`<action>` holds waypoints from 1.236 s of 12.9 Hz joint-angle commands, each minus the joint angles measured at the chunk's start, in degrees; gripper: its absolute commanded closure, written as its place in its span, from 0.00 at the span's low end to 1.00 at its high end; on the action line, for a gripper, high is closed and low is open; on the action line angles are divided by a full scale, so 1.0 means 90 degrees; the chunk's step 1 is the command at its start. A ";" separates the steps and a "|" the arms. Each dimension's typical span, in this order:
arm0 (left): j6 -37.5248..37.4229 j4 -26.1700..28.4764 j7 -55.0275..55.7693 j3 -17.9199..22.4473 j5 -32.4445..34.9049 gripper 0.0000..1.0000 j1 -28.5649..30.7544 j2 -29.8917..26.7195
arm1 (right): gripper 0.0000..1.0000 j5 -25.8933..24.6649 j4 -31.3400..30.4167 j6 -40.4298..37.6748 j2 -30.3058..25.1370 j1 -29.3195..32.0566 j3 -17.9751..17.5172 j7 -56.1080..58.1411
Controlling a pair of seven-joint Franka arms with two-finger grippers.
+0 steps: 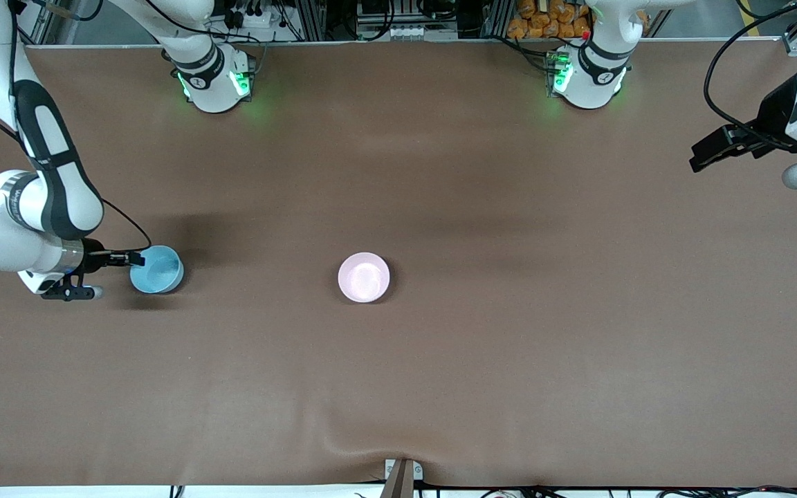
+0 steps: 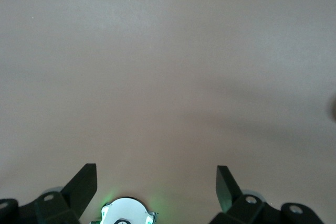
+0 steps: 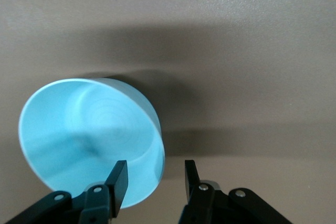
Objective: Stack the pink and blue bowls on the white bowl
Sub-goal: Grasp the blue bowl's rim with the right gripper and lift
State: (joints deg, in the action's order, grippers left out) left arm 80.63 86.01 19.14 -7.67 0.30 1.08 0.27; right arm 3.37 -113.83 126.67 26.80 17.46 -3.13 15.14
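The light blue bowl [image 1: 157, 270] sits on the table at the right arm's end and shows large in the right wrist view [image 3: 89, 140]. My right gripper [image 1: 137, 259] [image 3: 155, 167] is half open and closing, and straddles the bowl's rim: one finger is inside, one outside, and neither presses the wall. A pale pink bowl [image 1: 364, 277] sits at the table's middle. No separate white bowl shows; whether it lies under the pink one I cannot tell. My left gripper [image 1: 697, 160] [image 2: 156, 170] is open and empty, waiting high over the left arm's end of the table.
The brown table cover [image 1: 509, 332] has a wrinkle at the front edge by a small bracket [image 1: 402, 474]. The two arm bases [image 1: 215, 79] [image 1: 589, 76] stand along the back edge. The left arm's base also shows in the left wrist view [image 2: 126, 213].
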 commanded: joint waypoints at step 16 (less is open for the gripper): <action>0.0924 0.0619 -0.0691 -0.0065 0.0201 0.00 0.0222 -0.0342 | 1.00 0.1364 0.1651 -0.1890 -0.0351 -0.2366 -0.0267 -0.3637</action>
State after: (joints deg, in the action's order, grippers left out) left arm 89.20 90.21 13.65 -8.03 1.79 2.91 -1.47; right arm 14.60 -99.61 107.74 24.02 1.69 -6.30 -8.57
